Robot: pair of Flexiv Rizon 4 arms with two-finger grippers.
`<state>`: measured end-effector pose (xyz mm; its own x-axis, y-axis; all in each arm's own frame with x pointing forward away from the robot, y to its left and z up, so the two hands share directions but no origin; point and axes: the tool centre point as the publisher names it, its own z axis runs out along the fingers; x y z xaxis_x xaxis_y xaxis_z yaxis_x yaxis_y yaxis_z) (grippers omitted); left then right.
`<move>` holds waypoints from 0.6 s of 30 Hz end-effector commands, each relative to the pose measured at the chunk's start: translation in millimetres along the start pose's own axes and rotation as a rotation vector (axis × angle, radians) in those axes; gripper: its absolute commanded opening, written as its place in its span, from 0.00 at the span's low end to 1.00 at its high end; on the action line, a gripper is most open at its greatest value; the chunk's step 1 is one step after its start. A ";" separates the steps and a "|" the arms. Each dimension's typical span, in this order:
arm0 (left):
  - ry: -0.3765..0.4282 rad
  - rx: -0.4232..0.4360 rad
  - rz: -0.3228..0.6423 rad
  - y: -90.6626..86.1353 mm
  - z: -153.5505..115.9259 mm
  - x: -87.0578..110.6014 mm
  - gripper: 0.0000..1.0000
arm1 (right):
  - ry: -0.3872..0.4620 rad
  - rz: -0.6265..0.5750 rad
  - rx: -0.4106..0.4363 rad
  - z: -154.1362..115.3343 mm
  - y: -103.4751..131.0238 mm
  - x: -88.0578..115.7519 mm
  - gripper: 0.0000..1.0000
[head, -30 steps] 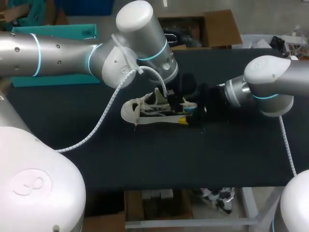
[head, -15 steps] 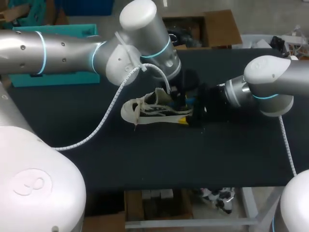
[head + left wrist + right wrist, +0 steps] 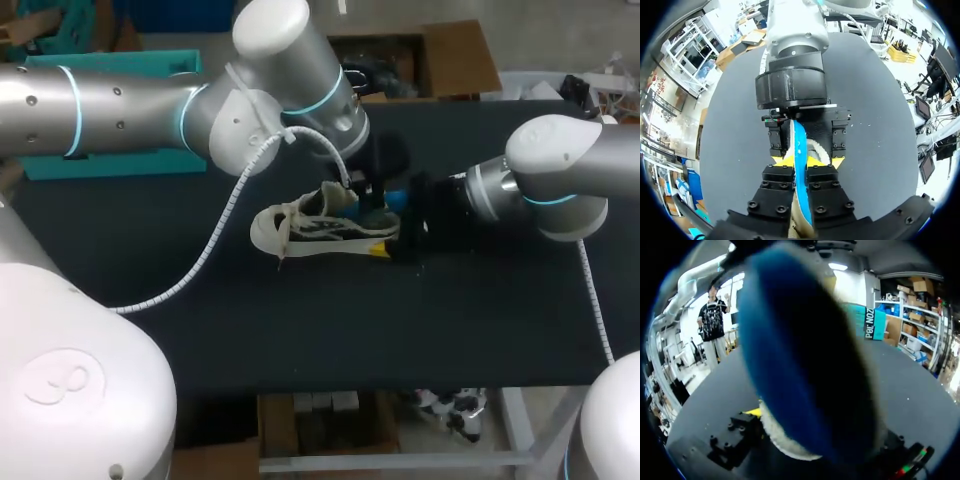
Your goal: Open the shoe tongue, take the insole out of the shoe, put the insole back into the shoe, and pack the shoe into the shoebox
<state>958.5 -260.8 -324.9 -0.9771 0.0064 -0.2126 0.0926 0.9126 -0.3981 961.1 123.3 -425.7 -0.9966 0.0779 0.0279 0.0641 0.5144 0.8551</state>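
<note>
The head camera sits high behind the robot and looks steeply down on the black table (image 3: 300,330), far enough off to take in both arms and the white shoe (image 3: 300,228) at mid-table. The left wrist camera looks out along the left gripper (image 3: 800,172), hard up against the blue insole (image 3: 799,142) clamped edge-on in it, and faces straight into the right gripper (image 3: 807,150) and the arm behind it. The right wrist camera faces the opposite way, so near the same insole that its blue face fills most of the view; all three views share the insole and the dark tabletop around it
</note>
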 end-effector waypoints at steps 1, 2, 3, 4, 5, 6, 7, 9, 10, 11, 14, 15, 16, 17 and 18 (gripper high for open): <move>-0.011 0.074 0.004 -1.4 -24.2 8.7 0.00 | 0.001 -0.001 -0.002 1.0 -1.3 0.8 0.00; -0.009 0.092 0.006 -4.4 -29.0 8.9 0.00 | 0.001 -0.001 -0.002 1.0 -1.3 0.8 0.00; -0.007 0.118 0.010 -7.7 -34.6 9.8 0.00 | 0.001 -0.001 -0.002 1.0 -1.3 0.8 0.00; -0.002 0.145 0.016 -10.8 -40.1 11.0 0.00 | 0.001 -0.001 -0.002 1.0 -1.3 0.8 0.00; 0.004 0.169 0.019 -13.8 -45.2 12.3 0.00 | 0.001 -0.001 -0.002 1.0 -1.3 0.8 0.00; 0.011 0.192 0.027 -16.9 -50.3 13.7 0.00 | 0.001 -0.001 -0.002 1.0 -1.3 0.8 0.00; 0.019 0.218 0.032 -20.1 -55.3 15.4 0.00 | -0.003 0.000 0.000 -1.1 -1.3 1.0 0.00; 0.038 0.271 0.040 -25.8 -63.4 19.2 0.00 | -0.010 0.000 0.002 -5.1 -1.3 1.3 0.00; 0.048 0.294 0.048 -29.2 -67.3 21.6 0.00 | -0.010 0.002 0.009 -6.5 -1.4 1.3 0.16; 0.051 0.313 0.049 -32.4 -70.4 23.8 0.00 | -0.012 0.004 0.011 -8.4 -1.7 1.4 0.55; 0.073 0.385 0.057 -44.0 -81.4 28.0 0.00 | -0.021 0.013 0.029 -16.8 -1.7 2.8 1.00; 0.082 0.402 0.061 -46.4 -83.7 28.3 0.00 | -0.022 0.012 0.030 -19.4 -1.8 3.5 1.00; 0.091 0.420 0.065 -49.6 -86.8 28.6 0.00 | -0.028 0.013 0.036 -23.6 -2.4 4.5 1.00; 0.096 0.440 0.066 -54.2 -90.1 28.5 0.00 | -0.034 0.018 0.044 -29.3 -3.3 5.9 1.00; 0.118 0.465 0.074 -57.8 -92.5 27.8 0.00 | -0.036 0.022 0.055 -32.9 -3.5 6.7 1.00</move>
<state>908.3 -279.7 -230.8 -0.9784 0.1117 -0.1738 0.2017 0.6977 -0.6874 961.9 103.1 -422.7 -0.9938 0.1076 0.0297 0.0835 0.5405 0.8372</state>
